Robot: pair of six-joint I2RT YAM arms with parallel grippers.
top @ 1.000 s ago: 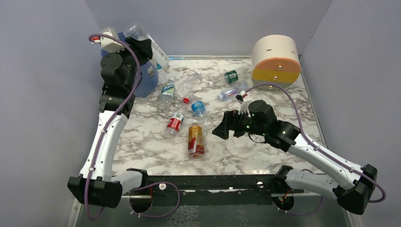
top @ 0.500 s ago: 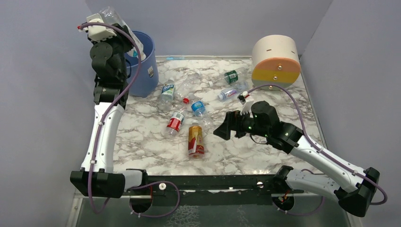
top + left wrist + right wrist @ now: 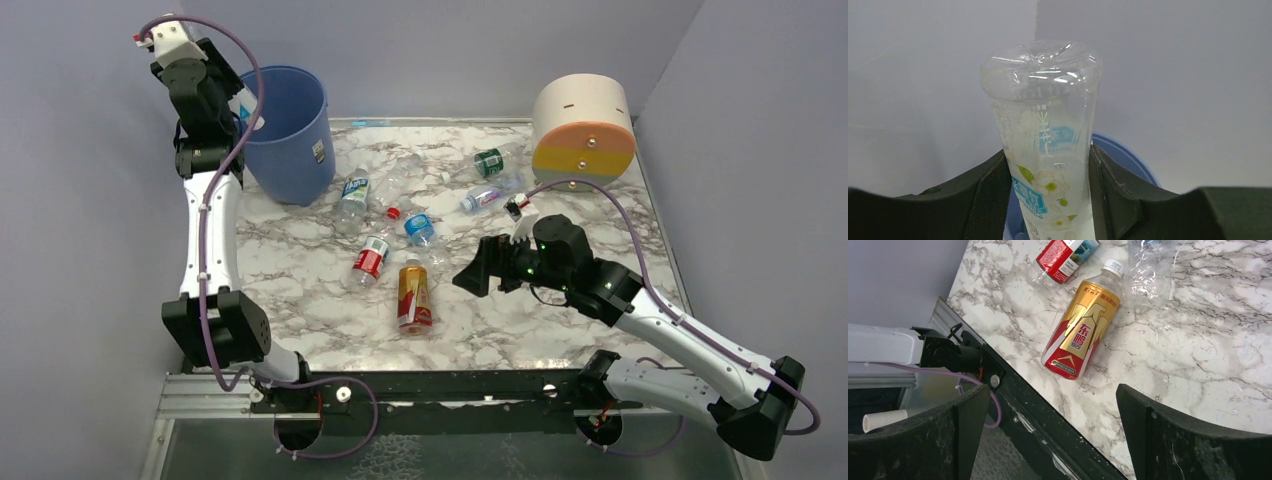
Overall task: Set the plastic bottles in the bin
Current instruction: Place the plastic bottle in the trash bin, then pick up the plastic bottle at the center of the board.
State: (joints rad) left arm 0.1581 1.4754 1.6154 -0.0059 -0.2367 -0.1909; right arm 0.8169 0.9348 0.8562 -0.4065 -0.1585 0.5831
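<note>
Bin, tall round blue plastic, at far left of marble table in overhead view; left gripper raised just beside its left rim; loose plastic bottles lying mid-table.

Left wrist view: fingers clamped on clear plastic bottle with teal floral label, long axis crosswise to them, base up, bin rim just beyond and below.

Right wrist view: right gripper spread wide, empty; gold-and-red bottle ahead between the jaws, lying slantwise, nearer this arm.
</note>
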